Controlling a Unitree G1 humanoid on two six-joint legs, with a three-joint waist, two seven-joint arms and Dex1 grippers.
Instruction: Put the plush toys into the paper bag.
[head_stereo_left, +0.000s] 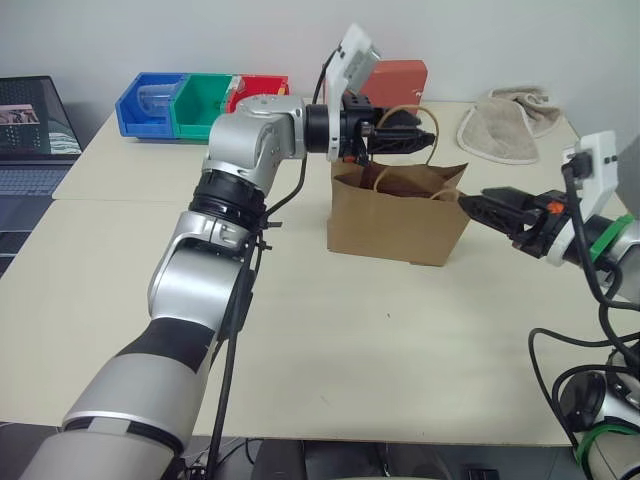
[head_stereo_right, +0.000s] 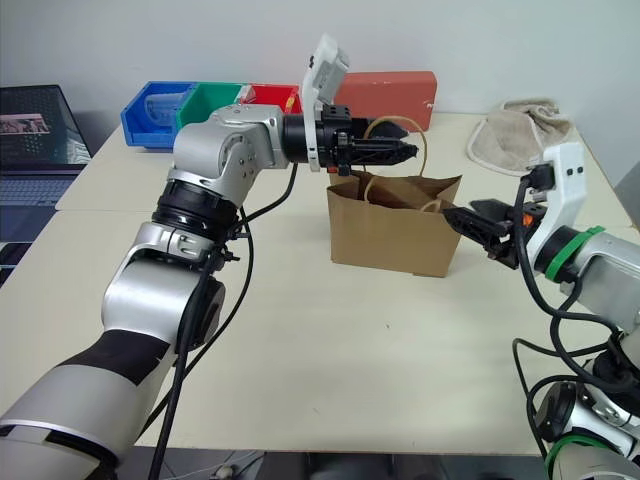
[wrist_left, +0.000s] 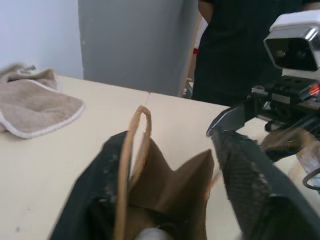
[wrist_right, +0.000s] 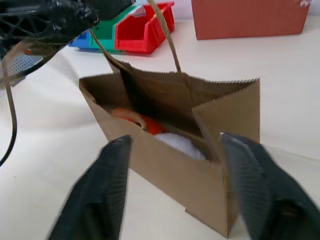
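Right wrist view shows the bag (wrist_right: 200, 145) standing upright and open on the surface (head_stereo_left: 330, 330), with the orange carrot (wrist_right: 137, 119) and the white egg toy (wrist_right: 180, 145) lying inside it. Right end effector (head_stereo_right: 470, 222) floats level just beside the bag's right side, fingers apart and empty. Left end effector (head_stereo_right: 392, 151) reaches in level above the bag's mouth, among its looped handles (head_stereo_right: 395, 128), fingers apart and empty. A towel (head_stereo_left: 510, 125) lies behind the bag to the right, and a red box (head_stereo_right: 385, 97) stands just behind it.
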